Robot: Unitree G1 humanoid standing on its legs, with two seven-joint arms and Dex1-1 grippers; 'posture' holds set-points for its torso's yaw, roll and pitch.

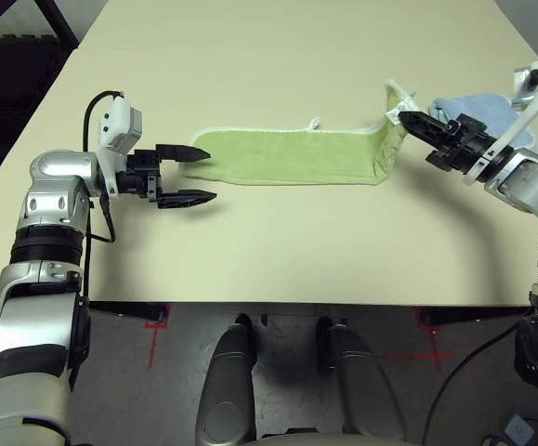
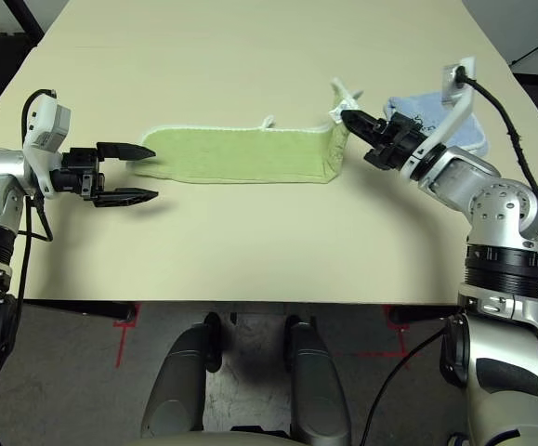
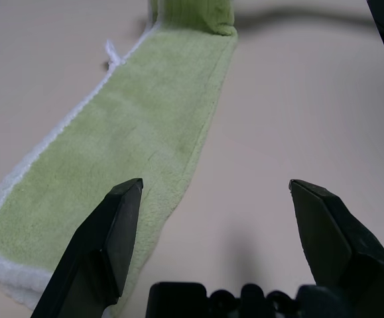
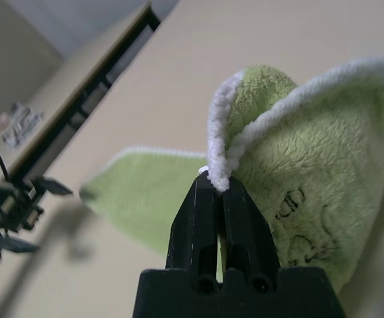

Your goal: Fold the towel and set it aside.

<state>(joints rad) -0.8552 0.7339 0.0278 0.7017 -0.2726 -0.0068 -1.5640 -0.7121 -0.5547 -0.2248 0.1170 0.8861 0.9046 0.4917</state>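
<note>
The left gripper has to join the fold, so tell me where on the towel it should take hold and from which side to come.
Grip the towel's free left end, on its white-edged rounded corner. That end lies flat on the table, so coming in low from the left looks best. The open left gripper already straddles that edge, one finger over the cloth. The right gripper is shut on the lifted far end.

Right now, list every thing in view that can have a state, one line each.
towel: folded into a long strip flat on the table, its right end lifted and pinched at the white edging.
left end effector: open, level at the strip's left end, holding nothing.
right end effector: shut on the towel's raised end.
pale blue cloth: folded flat on the table behind the right arm.
table: bare in front of the strip.
</note>
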